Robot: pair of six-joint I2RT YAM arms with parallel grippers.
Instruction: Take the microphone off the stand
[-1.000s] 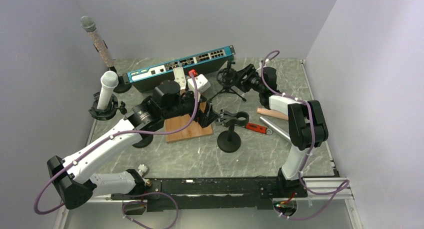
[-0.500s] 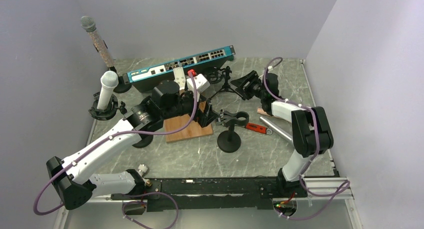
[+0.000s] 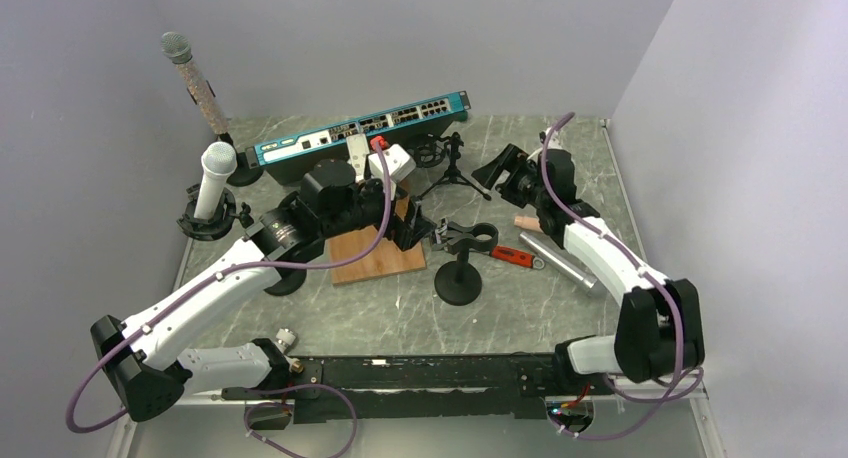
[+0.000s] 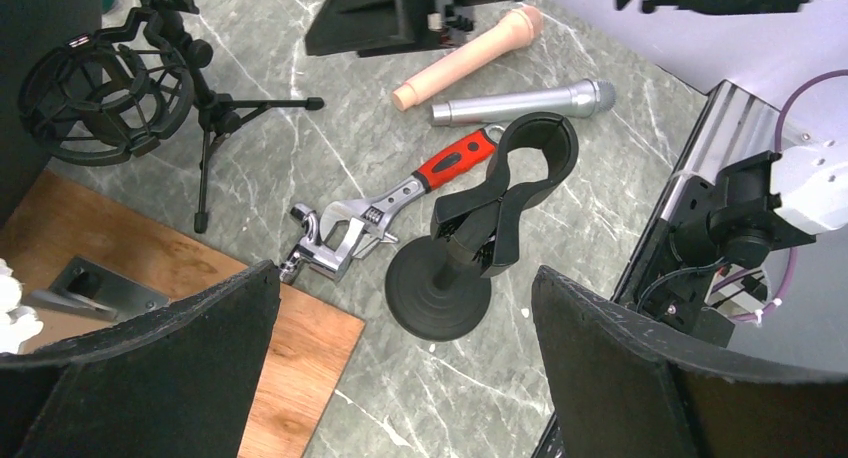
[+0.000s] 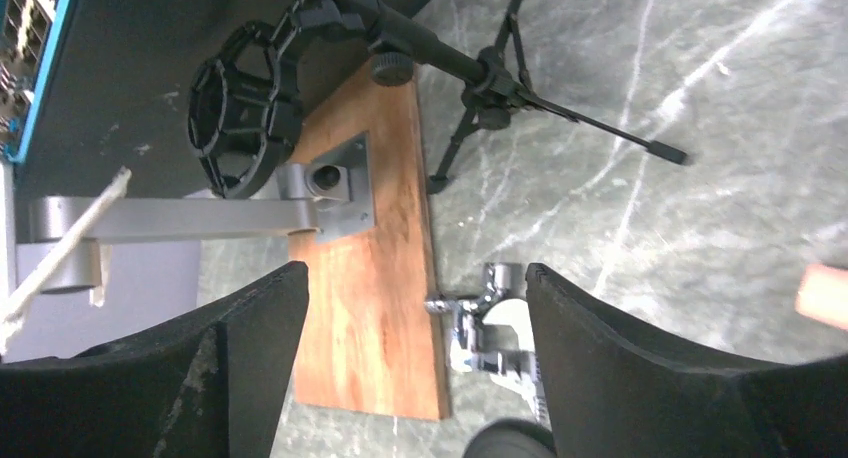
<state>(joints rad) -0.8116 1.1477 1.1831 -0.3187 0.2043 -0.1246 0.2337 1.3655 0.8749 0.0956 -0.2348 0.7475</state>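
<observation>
Marble table (image 3: 400,318): silver microphone (image 3: 560,259) lies flat near right hand (image 3: 495,169); hand released, empty

This is a robotics lab cell: a marble-patterned table (image 3: 400,308) boxed in by plain grey walls (image 3: 400,38), with two cabled robot arms (image 3: 200,298) bolted to a metal rail (image 3: 450,373) at its near edge. Staged props surround the blue network switch (image 3: 360,128) at the back. Microphone stands (image 3: 460,278) sit left of and in front of it, with a wooden board (image 3: 375,258) and a wrench (image 3: 515,257) nearer.

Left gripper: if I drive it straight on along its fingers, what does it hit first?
Probably the round black base of the empty clip stand, the wrench close beside it; depth is unclear.
</observation>
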